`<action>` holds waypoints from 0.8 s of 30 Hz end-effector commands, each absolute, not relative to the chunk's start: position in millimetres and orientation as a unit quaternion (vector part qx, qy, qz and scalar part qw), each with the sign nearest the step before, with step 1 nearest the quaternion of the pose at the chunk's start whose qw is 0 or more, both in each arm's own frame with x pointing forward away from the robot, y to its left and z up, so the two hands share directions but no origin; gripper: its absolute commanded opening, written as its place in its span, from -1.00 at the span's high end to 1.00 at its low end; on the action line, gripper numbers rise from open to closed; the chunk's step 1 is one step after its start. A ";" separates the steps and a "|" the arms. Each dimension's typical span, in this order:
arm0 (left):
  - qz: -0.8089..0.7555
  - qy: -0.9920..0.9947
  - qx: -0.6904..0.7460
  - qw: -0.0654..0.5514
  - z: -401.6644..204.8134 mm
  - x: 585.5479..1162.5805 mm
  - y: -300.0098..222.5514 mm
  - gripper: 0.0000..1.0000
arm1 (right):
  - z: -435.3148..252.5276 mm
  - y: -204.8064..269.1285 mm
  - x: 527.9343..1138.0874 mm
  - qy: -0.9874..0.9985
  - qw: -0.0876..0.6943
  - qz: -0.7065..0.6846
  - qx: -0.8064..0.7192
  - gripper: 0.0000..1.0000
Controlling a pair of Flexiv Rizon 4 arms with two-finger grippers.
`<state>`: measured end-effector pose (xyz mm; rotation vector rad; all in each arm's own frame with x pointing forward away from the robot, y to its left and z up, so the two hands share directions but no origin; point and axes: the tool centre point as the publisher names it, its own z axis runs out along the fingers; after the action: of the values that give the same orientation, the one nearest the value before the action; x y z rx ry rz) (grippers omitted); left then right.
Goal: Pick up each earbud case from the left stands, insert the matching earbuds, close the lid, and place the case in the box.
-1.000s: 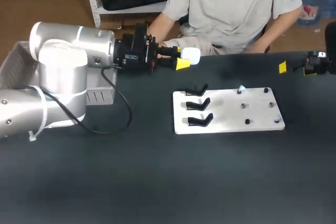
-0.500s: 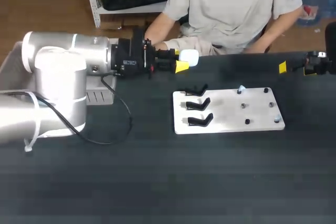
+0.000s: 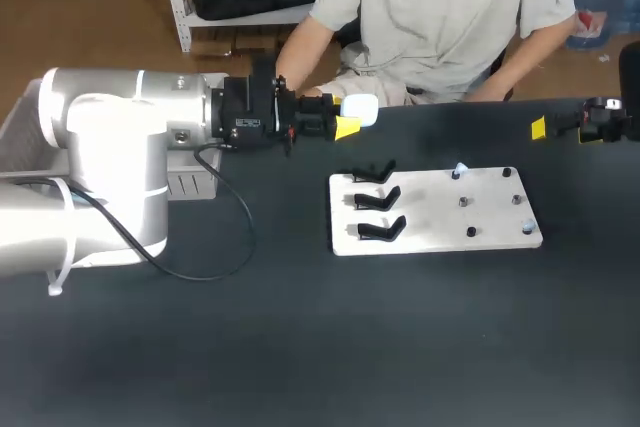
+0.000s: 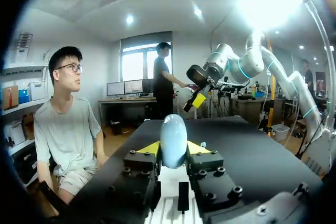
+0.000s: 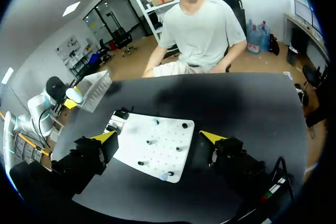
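My left pincer (image 3: 352, 115) pinches the earbud case (image 3: 362, 108) by both flanks, which holds it upright and, I judge, shut. It hangs over the far edge of the worktop (image 3: 300, 347), apart from the three bare stands (image 3: 378, 202). The box (image 3: 190, 185) lies beside that arm's wrist, handy for the drop. My right pincer (image 5: 157, 137) is spread, parked at the right edge, out of the way.
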<state>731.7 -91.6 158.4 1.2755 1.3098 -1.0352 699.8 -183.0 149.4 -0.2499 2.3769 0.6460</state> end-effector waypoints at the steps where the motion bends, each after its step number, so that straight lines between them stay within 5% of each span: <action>1: -0.433 0.528 0.529 0.503 157.1 721.8 -94.6 1.00 | 154.0 -171.8 695.1 0.906 0.325 0.251 -0.100 -1.00; 24: -0.475 0.502 0.532 0.489 147.5 706.5 -105.9 1.00 | 165.5 -81.0 661.1 0.909 0.282 0.257 -0.170 -1.00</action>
<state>704.4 -103.4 150.1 1.2946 1.2231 -1.1532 657.5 -91.5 166.2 -0.4607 2.4280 0.6974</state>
